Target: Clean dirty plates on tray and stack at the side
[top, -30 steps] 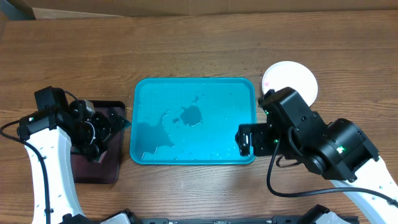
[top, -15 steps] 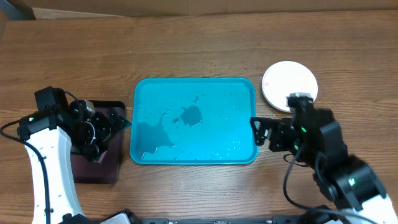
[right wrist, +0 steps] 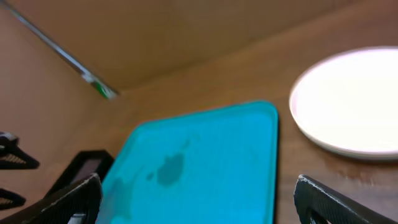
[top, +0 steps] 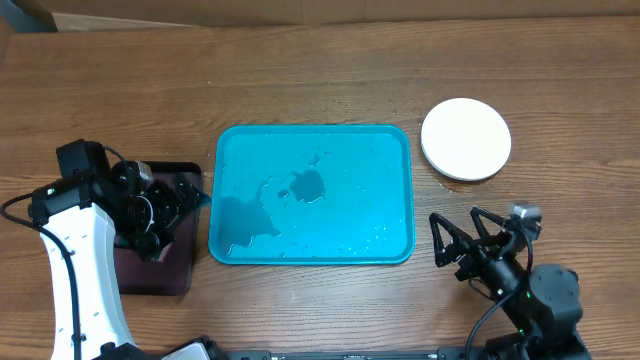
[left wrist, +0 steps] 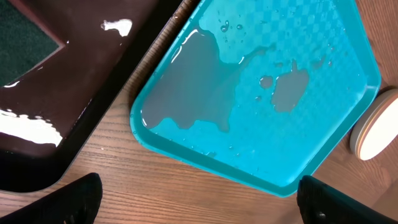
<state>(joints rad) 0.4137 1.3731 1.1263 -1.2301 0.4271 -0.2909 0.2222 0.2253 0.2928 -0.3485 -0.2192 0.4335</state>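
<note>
One turquoise tray (top: 380, 160) lies in the middle of the counter (top: 300, 70). One smaller dark tray (top: 150, 275) sits just to its left. One white plate (top: 465, 139) rests on the counter beyond the turquoise tray's far right corner, apart from it. In the wrist views a second rim line runs under the white plate's edge, so something round lies beneath it, but how many plates are stacked there cannot be told.

Two grippers are in view. The left gripper (top: 170, 205) hangs over the dark tray with its jaws spread wide, gripping nothing. The right gripper (top: 462, 240) hangs over bare counter near the turquoise tray's near right corner, its jaws likewise wide apart and holding nothing.

The white plate's top looks clean and unmarked. The turquoise tray is wet, with shallow puddles toward its left side and middle and droplets scattered around them.
</note>
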